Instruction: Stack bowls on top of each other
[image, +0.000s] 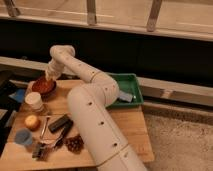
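Observation:
The orange-red bowl (43, 86) sits at the far left of the wooden table (125, 127). A dark rim shows under it; I cannot tell whether that is the dark purple bowl, which I see nowhere else. My gripper (48, 77) is at the end of the white arm (90, 80), right over the bowl's back right edge and touching or nearly touching it.
A white cup (34, 100) stands just in front of the bowl. A small orange object (31, 121), a blue cup (22, 136), black tools (59, 123) and a dark reddish cluster (75, 144) lie at the front left. A green tray (126, 89) is at the back right.

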